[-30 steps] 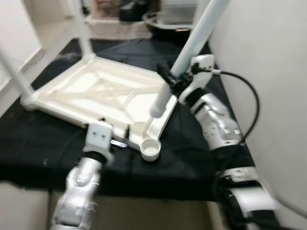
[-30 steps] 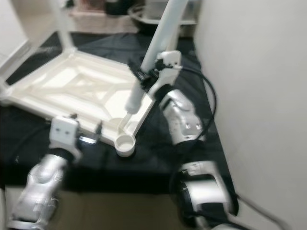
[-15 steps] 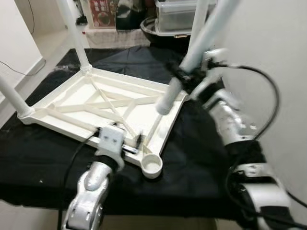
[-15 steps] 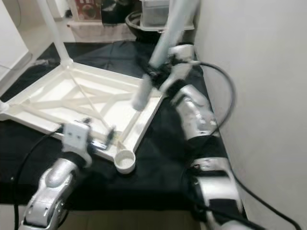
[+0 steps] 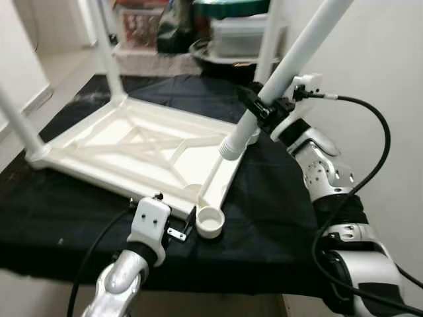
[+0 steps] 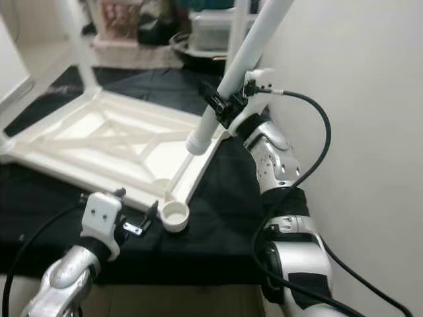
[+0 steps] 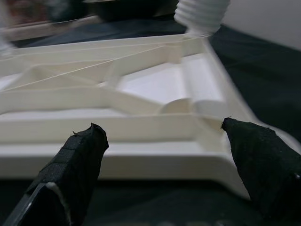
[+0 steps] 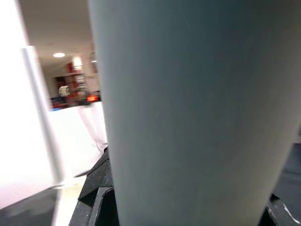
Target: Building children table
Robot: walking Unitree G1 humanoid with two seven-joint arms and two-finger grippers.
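Observation:
A white children's tabletop (image 5: 106, 142) lies upside down on a black cloth. Legs stand upright in three of its corners. Its near corner has a round socket (image 5: 209, 221) with nothing in it. My right gripper (image 5: 261, 109) is shut on a loose white table leg (image 5: 284, 66). That leg is tilted, and its threaded end (image 5: 229, 149) hangs above the tabletop's near right rim. My left gripper (image 5: 178, 228) is open just in front of the near rim, left of the socket. In the left wrist view its fingertips (image 7: 80, 155) face the rim (image 7: 117, 127).
The black cloth (image 5: 264, 211) covers a low platform whose front edge is near me. A pale wall (image 5: 383, 79) stands close on the right. Storage bins and a dark bowl (image 5: 225, 46) sit on the floor behind. A black cable (image 5: 367, 165) loops off my right arm.
The view has shifted. My right gripper still holds the leg, with its threaded end close above the right rim. My left gripper has pulled back off the tabletop's near rim.

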